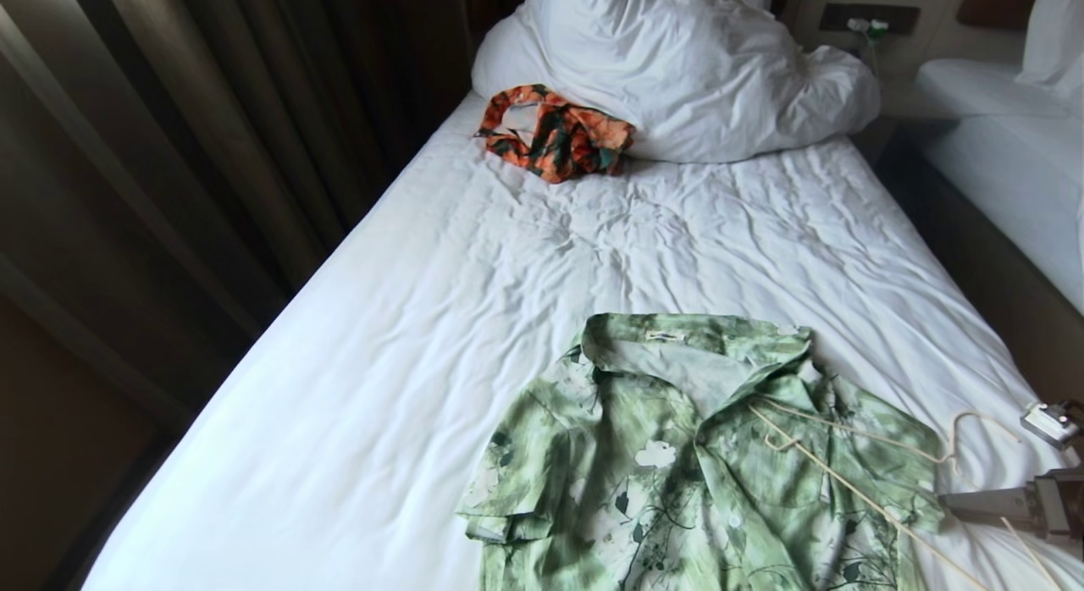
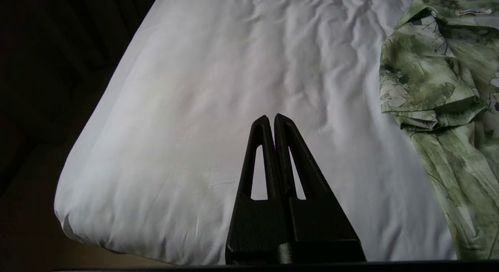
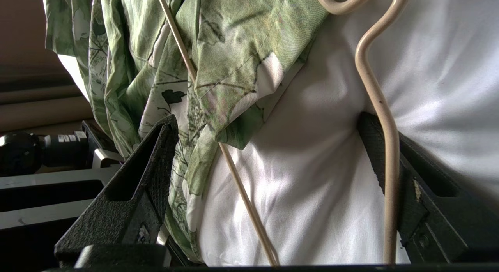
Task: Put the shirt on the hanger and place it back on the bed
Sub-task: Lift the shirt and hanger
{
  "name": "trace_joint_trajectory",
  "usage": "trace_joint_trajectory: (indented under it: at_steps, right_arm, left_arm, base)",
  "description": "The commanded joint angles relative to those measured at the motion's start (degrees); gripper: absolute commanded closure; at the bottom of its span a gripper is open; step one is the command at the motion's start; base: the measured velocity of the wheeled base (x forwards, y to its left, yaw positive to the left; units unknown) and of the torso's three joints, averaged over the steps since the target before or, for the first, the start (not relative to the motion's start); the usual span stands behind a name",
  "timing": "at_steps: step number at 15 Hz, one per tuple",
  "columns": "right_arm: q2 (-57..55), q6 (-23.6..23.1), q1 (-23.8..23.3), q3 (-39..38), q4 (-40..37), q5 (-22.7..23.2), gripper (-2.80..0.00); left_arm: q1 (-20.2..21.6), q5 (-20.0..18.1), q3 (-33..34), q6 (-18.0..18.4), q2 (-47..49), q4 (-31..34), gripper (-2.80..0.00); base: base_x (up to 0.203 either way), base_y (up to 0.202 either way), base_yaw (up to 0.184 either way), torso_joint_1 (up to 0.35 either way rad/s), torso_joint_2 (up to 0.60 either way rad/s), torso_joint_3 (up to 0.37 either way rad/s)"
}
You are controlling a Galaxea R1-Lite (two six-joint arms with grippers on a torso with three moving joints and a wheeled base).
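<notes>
On the bed [image 1: 474, 261], near its foot, the shirt [image 1: 677, 455] is spread flat with the hanger [image 1: 855, 481] laid across its right shoulder. The right gripper [image 3: 269, 124] is set low beside the sleeve, jaws spread wide. The left gripper [image 2: 271, 118] is pressed together, empty.

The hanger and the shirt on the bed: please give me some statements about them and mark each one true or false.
1. The hanger lies partly on the shirt. True.
2. The shirt already hangs on the hanger. False: the hanger rests on top of the flat shirt.
3. The right gripper is open, down at the sheet of the bed by the hanger. True.
4. The left gripper holds the shirt. False: it is shut on nothing, over bare sheet.
5. The orange garment lies on the shirt. False: it lies apart, by the duvet.
</notes>
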State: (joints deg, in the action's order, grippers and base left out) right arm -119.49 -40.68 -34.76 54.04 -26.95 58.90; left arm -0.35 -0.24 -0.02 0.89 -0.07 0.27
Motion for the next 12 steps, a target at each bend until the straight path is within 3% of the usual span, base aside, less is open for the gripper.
trace_joint_trajectory:
  at_steps: [1, 12]
  right_arm:
    - [0.41, -0.16, 0.04, -0.16, -0.37, 0.33, 0.00]
    - [7.17, 0.74, -1.99, -1.58, -0.47, -0.17, 0.00]
  left_arm:
    - [0.00, -0.02, -0.06, -0.01, 0.07, 0.00, 0.00]
    - [0.00, -0.02, -0.06, -0.01, 0.07, 0.00, 0.00]
  base:
    - [0.000, 0.000, 0.000, 0.000, 0.00, 0.000]
    - [0.000, 0.000, 0.000, 0.000, 0.00, 0.000]
